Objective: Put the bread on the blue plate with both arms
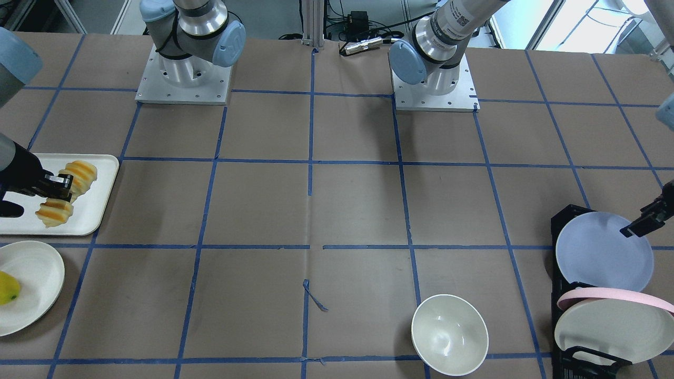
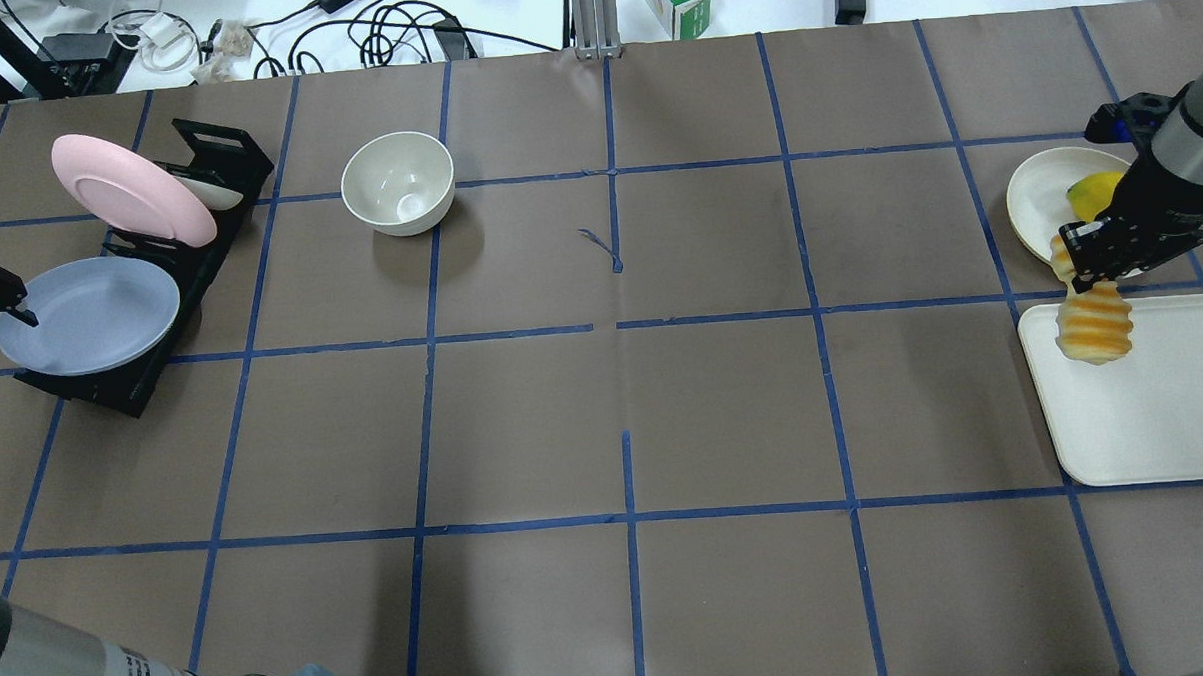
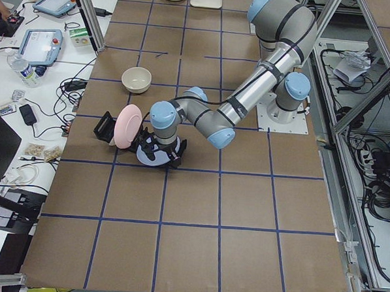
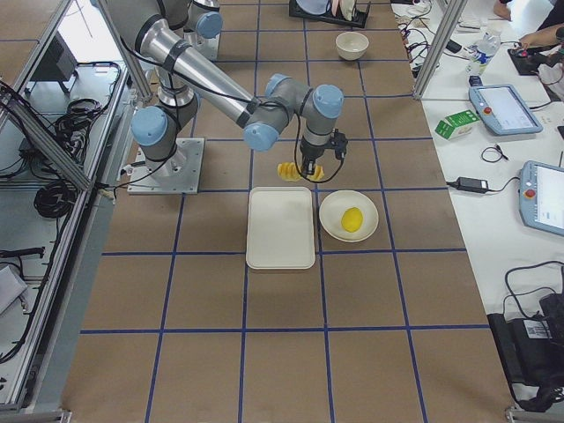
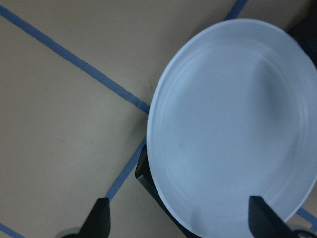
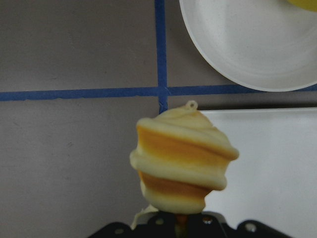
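Overhead exterior: right hand (image 2: 1090,279) clamps the bread (image 2: 1094,326) mid-length, clear of the tray (image 2: 1155,419) for carrying. Left hand (image 2: 10,304), fingers spread, sits at the rim of the plate (image 2: 85,316) in its rack (image 2: 152,364), probably to pull it onto the bench (image 2: 615,428).

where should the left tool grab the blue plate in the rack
By the thin rim of the blue plate on its outer edge, which juts past the rack, one finger over and one under. Come in from the table's left end, where the open left tool is: the pink plate crowds the far side, and the shallow face gives no other hold.
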### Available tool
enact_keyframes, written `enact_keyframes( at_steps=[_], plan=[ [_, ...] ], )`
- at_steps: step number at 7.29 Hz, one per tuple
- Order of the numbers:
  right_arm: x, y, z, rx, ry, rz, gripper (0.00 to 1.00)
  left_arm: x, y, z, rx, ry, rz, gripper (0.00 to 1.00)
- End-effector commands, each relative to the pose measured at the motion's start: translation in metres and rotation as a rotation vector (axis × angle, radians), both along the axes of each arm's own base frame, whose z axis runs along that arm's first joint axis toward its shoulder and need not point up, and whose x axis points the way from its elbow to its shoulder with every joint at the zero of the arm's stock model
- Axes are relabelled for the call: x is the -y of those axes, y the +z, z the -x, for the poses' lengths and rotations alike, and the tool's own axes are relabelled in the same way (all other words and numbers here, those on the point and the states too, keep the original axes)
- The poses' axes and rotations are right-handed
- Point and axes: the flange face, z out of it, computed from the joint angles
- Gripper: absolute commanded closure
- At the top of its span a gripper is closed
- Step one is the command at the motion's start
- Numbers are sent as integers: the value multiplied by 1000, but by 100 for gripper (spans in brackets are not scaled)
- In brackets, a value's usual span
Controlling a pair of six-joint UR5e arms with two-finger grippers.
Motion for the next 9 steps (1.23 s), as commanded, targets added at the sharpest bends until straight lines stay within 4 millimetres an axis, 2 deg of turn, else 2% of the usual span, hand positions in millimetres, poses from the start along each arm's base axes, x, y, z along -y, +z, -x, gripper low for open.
enact_keyframes(
  at_steps=[1,2,3,4,5,6,7,8,9],
  plan=[
    [0,9,-12,4,-23,-11,100,4,-12,-6,-1,10,13,53],
    [5,17,-26,-5,3,0,100,4,-13,-6,-4,10,13,80],
    [7,24,-36,2,5,-22,100,4,-15,-6,-8,11,11,92],
    [10,29,-38,1,-5,-22,100,4,-13,-8,-3,8,12,92],
    [10,30,-38,1,-7,-22,100,3,-13,-8,1,5,6,98],
    [10,30,-39,1,-5,-22,100,1,-9,-7,0,0,1,100],
    [10,32,-40,5,-11,-15,100,-6,-3,-8,-11,5,-10,100],
    [12,34,-49,10,-16,-7,100,-11,7,-9,-38,-3,-35,100],
    [16,45,-56,6,-22,-8,100,-19,18,-7,-63,-18,-56,100]
  ],
)
